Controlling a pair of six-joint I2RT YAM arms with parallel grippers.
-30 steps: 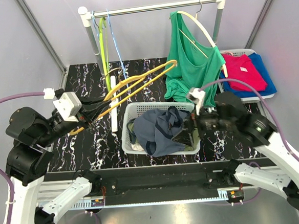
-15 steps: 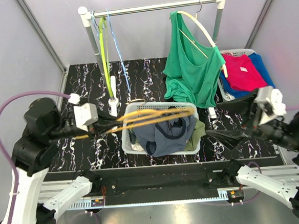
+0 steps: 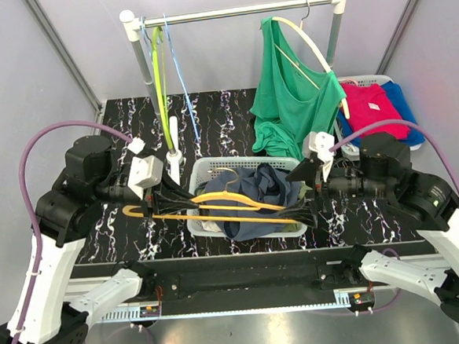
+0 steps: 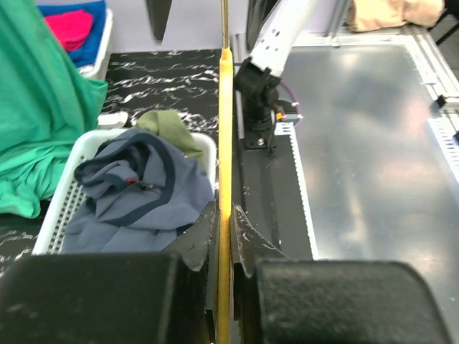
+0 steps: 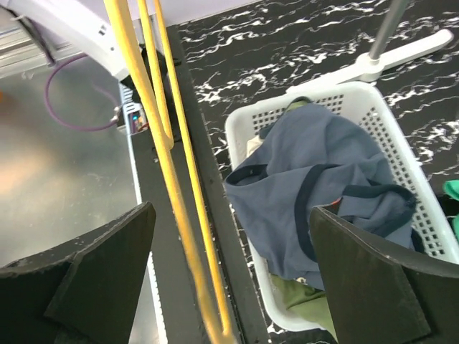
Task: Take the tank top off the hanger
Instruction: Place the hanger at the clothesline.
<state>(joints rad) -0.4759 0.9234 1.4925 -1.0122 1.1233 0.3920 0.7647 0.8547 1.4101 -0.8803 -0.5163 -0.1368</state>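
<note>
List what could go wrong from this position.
1. The left gripper is shut on the yellow hanger only near one end, so the long free end may swivel or slip.
2. The hanger is high over the blue-grey tank top in the basket; if lowered, it could snag the fabric and drag it out.
3. The right gripper is open, seemingly around the hanger's bars well above the basket's rim; closing might catch just one bar.

Losing the yellow plastic hanger (image 5: 163, 166) off top and bottom of the right wrist view; only a slice of green tank top (image 4: 36, 107) in the left.
</note>
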